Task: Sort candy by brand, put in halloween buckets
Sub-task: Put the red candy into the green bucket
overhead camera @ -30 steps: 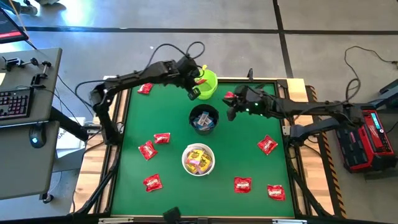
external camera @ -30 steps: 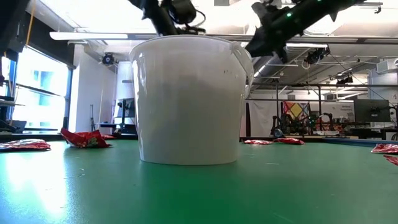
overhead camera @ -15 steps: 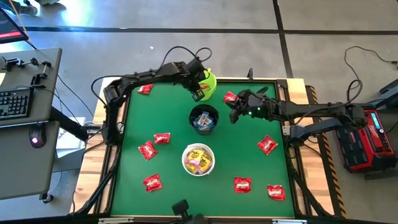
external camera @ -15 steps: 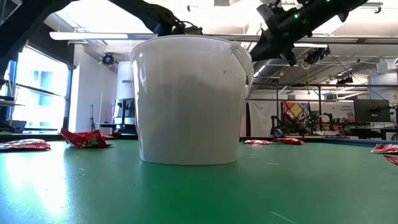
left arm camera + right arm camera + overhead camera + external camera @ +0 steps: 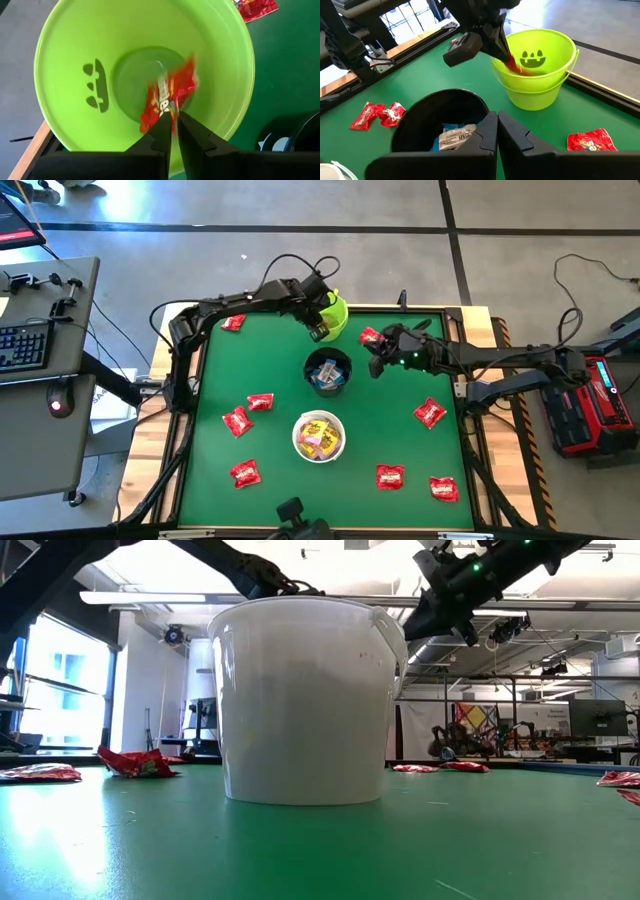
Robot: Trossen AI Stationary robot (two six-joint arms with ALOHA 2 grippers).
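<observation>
A green table top framed in light wood stands on a grey floor, with a desk and keyboard off its left side.

3 buckets stand in a line from far to near. The lime green bucket is at the far edge; its jack-o'-lantern face shows in the right wrist view. The black bucket is at mid-table and holds blue-and-white packets. The white bucket is nearest and holds yellow packets.

The left gripper hangs over the green bucket's mouth. Its fingers stand almost together with only a thin gap. A red packet lies blurred just beyond the tips, inside the bucket; whether the fingers still pinch it cannot be told.

The right gripper hovers to the right of the black bucket, fingers closed and holding nothing.

Loose red packets lie on the table: 1 at the far left, 1 just right of the green bucket, 3 at the left, and 3 at the right.
</observation>
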